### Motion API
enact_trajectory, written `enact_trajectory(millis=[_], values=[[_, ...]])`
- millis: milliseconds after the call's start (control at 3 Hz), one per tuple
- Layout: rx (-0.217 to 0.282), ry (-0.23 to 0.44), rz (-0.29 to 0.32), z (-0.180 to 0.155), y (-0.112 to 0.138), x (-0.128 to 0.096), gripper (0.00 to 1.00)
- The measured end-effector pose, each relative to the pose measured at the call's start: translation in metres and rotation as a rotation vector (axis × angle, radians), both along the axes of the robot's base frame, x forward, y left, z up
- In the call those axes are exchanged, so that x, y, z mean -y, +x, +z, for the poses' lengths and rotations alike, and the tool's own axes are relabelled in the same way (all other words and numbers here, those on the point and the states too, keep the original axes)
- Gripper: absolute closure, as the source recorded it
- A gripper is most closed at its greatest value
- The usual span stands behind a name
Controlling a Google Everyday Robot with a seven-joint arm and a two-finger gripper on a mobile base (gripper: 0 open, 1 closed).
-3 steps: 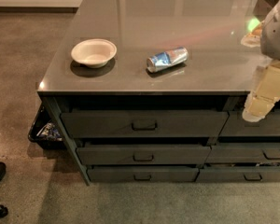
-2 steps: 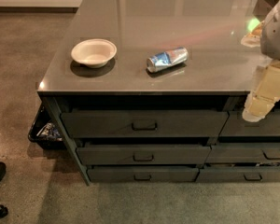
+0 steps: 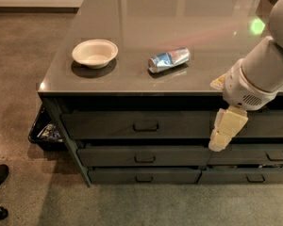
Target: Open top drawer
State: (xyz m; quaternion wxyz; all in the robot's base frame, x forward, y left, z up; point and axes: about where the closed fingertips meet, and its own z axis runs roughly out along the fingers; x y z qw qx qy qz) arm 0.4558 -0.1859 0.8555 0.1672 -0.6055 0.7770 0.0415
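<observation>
- Your arm [image 3: 270, 62] shows as smooth, rounded shells of pale grey-white, thick and tube-like.
- Its wrist housing [image 3: 238, 86] carries a small patch of dark vent slots.
- Your gripper [image 3: 221, 138] is blocky and cream-yellow, below the table [image 3: 132, 79] edge, far right.

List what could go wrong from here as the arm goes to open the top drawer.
1. The gripper hangs by the right end of the top drawer, well off its centre handle; it may snag the neighbouring stack's drawer instead.
2. The middle drawer's handle looks alike and sits just below, so a low approach might grab the wrong one.
3. The can lies on its side on the countertop; a jolt might roll it.
</observation>
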Motion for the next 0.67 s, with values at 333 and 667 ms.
enact_trajectory(millis=[333,667], values=[[0.000,0.000,0.000,0.000,0.000,0.000,0.00],[0.008,0.024,-0.013,-0.027,0.013,-0.001,0.00]])
